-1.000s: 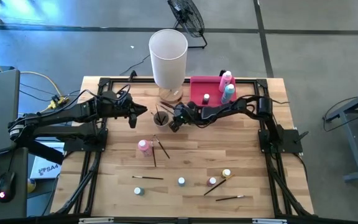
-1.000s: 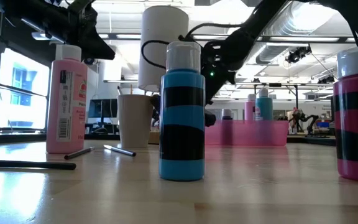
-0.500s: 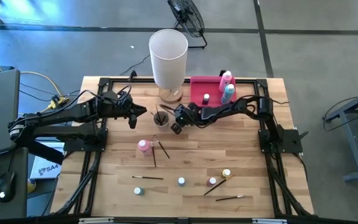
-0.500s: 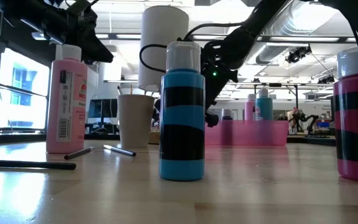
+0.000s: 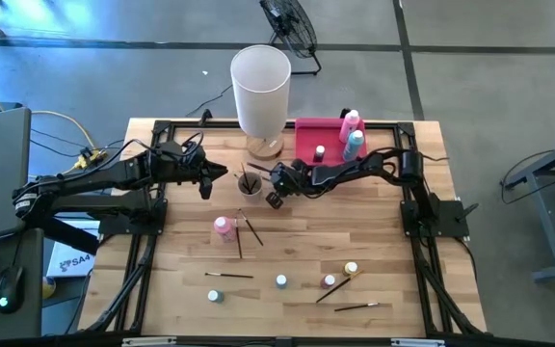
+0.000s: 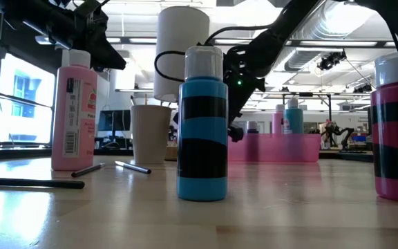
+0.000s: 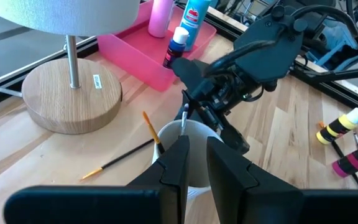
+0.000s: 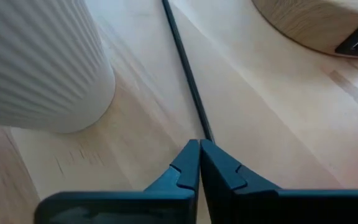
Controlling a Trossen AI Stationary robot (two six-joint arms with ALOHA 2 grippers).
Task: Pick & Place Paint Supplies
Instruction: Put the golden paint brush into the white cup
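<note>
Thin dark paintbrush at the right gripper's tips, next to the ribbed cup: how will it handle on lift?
Likely light and stiff: the paintbrush lies straight on the wood. The right gripper is shut at its very end, so it may pivot or droop. The handle looks round and slim, so it could roll against the ribbed cup if it slips.

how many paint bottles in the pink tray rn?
3. In the pink tray: a tall pink bottle at its far right corner, a tall teal bottle just in front of it, and a small white-capped bottle nearer the middle. None looks hidden.
</note>
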